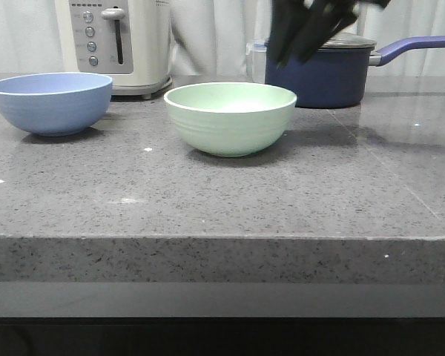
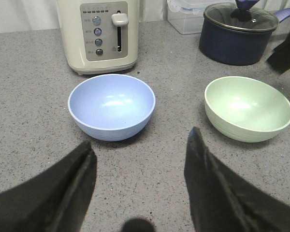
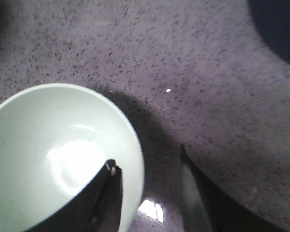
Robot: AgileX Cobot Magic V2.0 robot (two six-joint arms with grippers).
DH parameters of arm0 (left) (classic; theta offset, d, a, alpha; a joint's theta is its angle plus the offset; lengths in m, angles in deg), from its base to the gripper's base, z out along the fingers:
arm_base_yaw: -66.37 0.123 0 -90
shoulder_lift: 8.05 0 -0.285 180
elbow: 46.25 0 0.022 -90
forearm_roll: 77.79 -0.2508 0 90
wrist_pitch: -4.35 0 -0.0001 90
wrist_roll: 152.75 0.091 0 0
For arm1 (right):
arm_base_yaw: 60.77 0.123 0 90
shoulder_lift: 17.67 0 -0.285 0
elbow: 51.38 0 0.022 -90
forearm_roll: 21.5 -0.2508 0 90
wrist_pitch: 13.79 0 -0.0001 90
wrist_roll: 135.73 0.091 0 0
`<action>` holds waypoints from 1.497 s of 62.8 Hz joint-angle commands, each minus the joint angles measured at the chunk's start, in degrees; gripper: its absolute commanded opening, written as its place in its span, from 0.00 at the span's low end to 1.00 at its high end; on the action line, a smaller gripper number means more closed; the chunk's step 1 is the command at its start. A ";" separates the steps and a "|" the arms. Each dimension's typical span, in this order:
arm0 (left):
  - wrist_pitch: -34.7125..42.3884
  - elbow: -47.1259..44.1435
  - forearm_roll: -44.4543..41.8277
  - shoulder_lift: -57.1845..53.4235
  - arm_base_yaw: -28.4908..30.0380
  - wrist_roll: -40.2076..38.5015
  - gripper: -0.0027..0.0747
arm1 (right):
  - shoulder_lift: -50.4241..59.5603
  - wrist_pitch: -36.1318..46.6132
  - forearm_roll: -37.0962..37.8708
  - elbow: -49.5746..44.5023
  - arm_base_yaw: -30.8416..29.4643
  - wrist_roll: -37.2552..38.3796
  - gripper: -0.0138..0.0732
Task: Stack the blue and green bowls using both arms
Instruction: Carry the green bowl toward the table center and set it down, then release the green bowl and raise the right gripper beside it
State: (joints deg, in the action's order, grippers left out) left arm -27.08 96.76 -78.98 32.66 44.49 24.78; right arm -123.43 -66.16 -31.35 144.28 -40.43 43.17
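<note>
Grey speckled counter [image 1: 297, 193], front view: blue bowl [image 1: 50, 102] far left, green bowl [image 1: 231, 117] centre, apart; right gripper [image 1: 305, 33] hangs above, jaws unclear here. Left wrist view: left gripper [image 2: 140, 179] spread open, empty, short of blue bowl. Right wrist view: open fingers [image 3: 108, 193] straddle green bowl's rim.

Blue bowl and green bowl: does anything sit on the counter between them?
Nothing. In the left wrist view, only bare speckled counter separates the blue bowl from the green bowl; the front view shows the same gap empty.
</note>
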 commanded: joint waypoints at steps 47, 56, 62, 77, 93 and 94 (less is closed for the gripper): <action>4.18 1.66 0.52 0.53 -0.53 -0.11 0.56 | 11.64 9.23 -17.09 -23.31 -5.96 -26.40 0.09; 4.18 1.66 0.52 0.53 -0.53 -0.11 0.56 | 9.57 9.68 -22.71 -23.31 -5.66 -30.93 0.09; 4.18 1.66 0.52 0.53 -0.53 -0.11 0.56 | 8.28 10.00 -24.83 -23.31 -5.48 -33.07 0.09; 4.18 1.66 0.52 0.53 -0.53 -0.11 0.56 | 7.73 10.39 -25.65 -23.31 -5.39 -34.78 0.09; 4.18 1.66 0.52 0.53 -0.53 -0.11 0.56 | 7.73 10.87 -25.65 -23.31 -5.39 -34.77 0.09; 4.18 1.66 0.52 0.53 -0.53 -0.11 0.56 | 7.73 10.92 -25.65 -23.31 -5.39 -34.77 0.09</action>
State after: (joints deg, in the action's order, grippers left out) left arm -27.08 96.76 -78.98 32.66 44.49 24.78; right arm -117.93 -57.16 -55.02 119.61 -45.65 8.97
